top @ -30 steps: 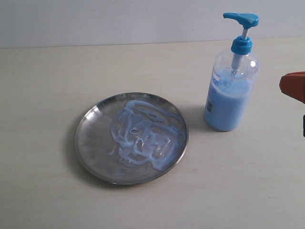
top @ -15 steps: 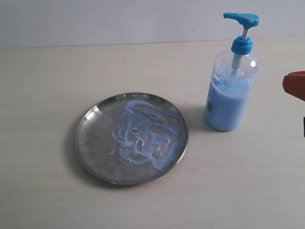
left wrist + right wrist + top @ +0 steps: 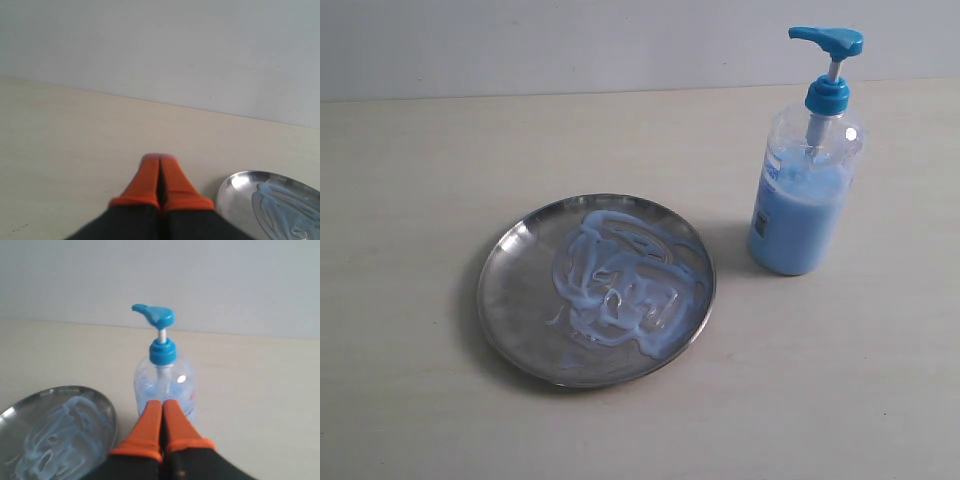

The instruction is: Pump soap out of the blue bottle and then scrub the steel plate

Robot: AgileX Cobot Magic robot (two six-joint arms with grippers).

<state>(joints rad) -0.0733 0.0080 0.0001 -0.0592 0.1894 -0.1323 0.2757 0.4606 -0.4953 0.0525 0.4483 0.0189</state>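
Gone from the exterior view, the right end effector (image 3: 161, 404), pressed together, points at the blue bottle (image 3: 174, 381).

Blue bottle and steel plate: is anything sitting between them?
Nothing. In the exterior view only bare table separates the steel plate from the blue bottle; the two stand apart, not touching.

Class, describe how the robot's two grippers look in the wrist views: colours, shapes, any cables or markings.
The left gripper and right gripper look alike. Each has two orange fingers, broad at the base and tapering to rounded tips, set on a black body. No cables or markings show. The arms themselves are out of view.
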